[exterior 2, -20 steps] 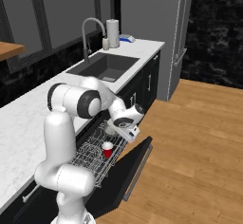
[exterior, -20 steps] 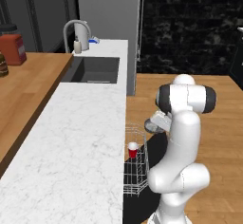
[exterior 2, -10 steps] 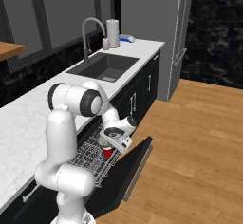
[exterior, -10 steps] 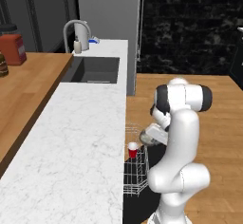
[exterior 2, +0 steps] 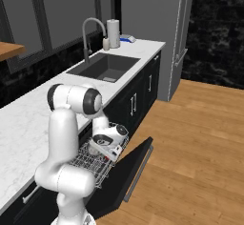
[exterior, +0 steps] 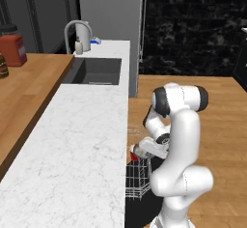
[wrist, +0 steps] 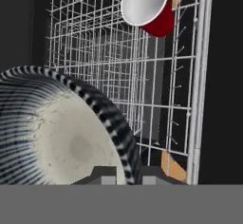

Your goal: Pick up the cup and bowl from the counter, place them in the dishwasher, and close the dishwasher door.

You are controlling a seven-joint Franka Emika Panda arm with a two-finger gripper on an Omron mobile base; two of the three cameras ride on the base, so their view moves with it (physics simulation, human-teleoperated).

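My gripper point(wrist: 122, 174) is shut on the rim of the bowl point(wrist: 66, 137), which is grey inside and striped dark outside and hangs low over the dishwasher's silver wire rack point(wrist: 142, 76). The red cup point(wrist: 147, 4) lies in the rack past the bowl, its white inside towards the hand. From the right base, the gripper point(exterior 2: 102, 144) sits just above the pulled-out rack point(exterior 2: 88, 164), with the dishwasher door point(exterior 2: 131, 164) folded down beside it. In the left base view the gripper point(exterior: 140, 150) is below the white marble counter's point(exterior: 82, 140) edge, next to the cup point(exterior: 133, 157).
A dark sink point(exterior: 94, 71) with a faucet point(exterior: 79, 29) is set in the far end of the counter. A wooden counter point(exterior: 24, 92) with a red jar point(exterior: 12, 49) runs on the left. A tall grey fridge point(exterior 2: 157, 28) stands beyond. Wooden floor point(exterior 2: 190, 138) lies to the right.
The gripper has come down with the bowl from above the rack to just over its wires, close to the red cup. The cup and the door have stayed put.
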